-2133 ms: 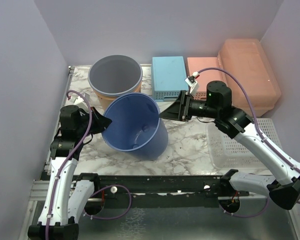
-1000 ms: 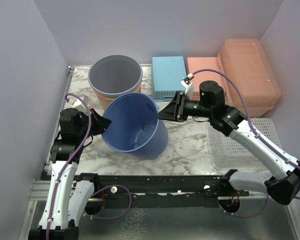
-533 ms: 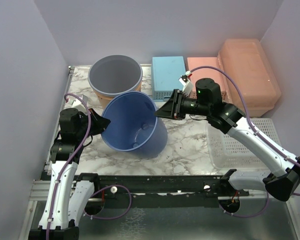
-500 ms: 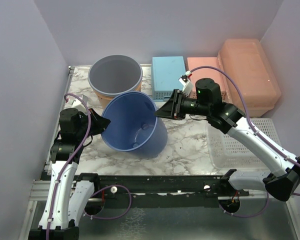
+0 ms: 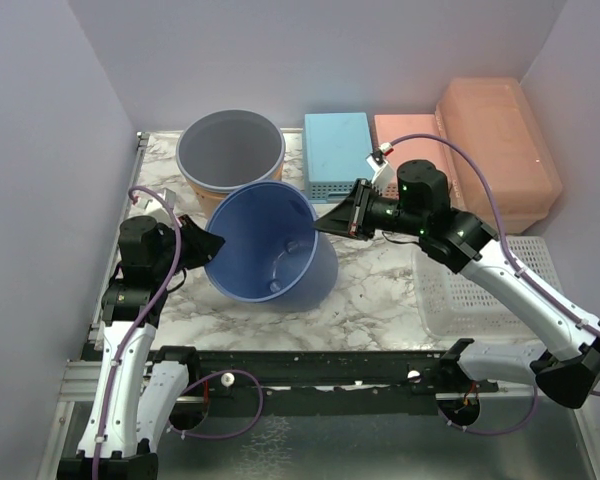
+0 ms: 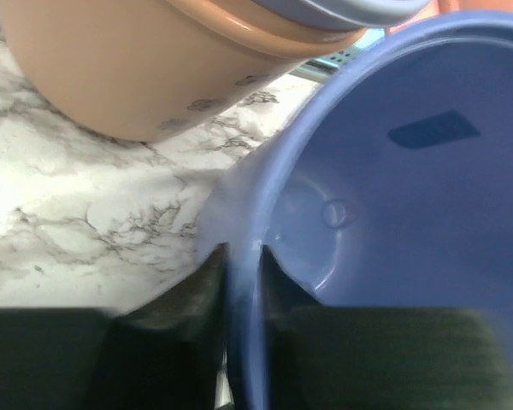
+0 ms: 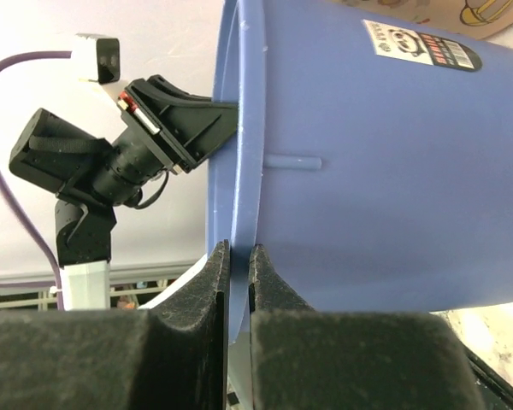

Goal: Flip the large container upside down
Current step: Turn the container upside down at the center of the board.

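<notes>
Your large container [image 5: 270, 250] is the big blue bucket in the middle of the top picture, on the marble table [image 5: 380, 295]. It is tipped, and you can look right down into it. Your left gripper [image 5: 205, 243] is opening at the rim at the bucket's left side; in the left wrist picture its two fingers [image 6: 209, 273] sit one on each side of the blue edge. Your right gripper [image 5: 325, 225] is squeezed on the rim at the right side, with a finger [image 7: 215, 273] on each side of it too. In the right wrist picture, a white sticker [image 7: 421, 44] at the upper right of the bucket's wall has a little panda face and a bar code, but the words are too small to read. Behind the bucket stands an orange bucket [image 5: 230, 150]. A peach box [image 5: 495, 140] sits at the upper right.
</notes>
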`<state>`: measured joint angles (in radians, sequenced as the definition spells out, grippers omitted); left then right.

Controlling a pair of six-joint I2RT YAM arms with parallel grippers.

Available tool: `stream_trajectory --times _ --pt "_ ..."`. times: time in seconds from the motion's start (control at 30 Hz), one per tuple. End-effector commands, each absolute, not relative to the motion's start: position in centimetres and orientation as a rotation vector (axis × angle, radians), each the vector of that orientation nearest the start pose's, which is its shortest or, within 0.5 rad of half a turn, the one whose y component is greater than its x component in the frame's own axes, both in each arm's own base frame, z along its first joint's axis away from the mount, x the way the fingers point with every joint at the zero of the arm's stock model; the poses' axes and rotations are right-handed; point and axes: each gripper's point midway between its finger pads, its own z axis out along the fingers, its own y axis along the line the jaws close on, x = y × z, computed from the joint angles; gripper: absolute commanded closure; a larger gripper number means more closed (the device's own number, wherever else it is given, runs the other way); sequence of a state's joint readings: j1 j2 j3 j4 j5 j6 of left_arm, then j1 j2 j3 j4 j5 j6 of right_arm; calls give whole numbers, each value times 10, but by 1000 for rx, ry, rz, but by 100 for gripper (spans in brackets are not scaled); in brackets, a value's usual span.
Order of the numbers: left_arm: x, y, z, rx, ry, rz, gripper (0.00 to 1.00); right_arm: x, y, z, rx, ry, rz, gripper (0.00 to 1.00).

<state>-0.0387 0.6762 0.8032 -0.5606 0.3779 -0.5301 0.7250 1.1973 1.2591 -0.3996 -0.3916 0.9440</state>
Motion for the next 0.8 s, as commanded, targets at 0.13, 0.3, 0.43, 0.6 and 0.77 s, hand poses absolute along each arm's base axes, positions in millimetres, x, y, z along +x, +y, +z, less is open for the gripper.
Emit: stream_trajectory --times 0.13,0.3,0.43,0.6,0.77 --pt "233 -116 260 -181 1975 -905 46 218 295 358 13 2066 1314 99" --pt "232 -116 272 -171 1946 -905 30 223 281 357 28 2069 1205 100" --pt "234 -115 277 -174 1932 -895 22 225 269 361 38 2048 1140 100" --pt "235 -109 280 -197 1917 -858 15 231 251 370 42 2014 1026 99" --pt "235 -106 279 -214 1914 -843 12 236 241 382 22 1976 954 99"
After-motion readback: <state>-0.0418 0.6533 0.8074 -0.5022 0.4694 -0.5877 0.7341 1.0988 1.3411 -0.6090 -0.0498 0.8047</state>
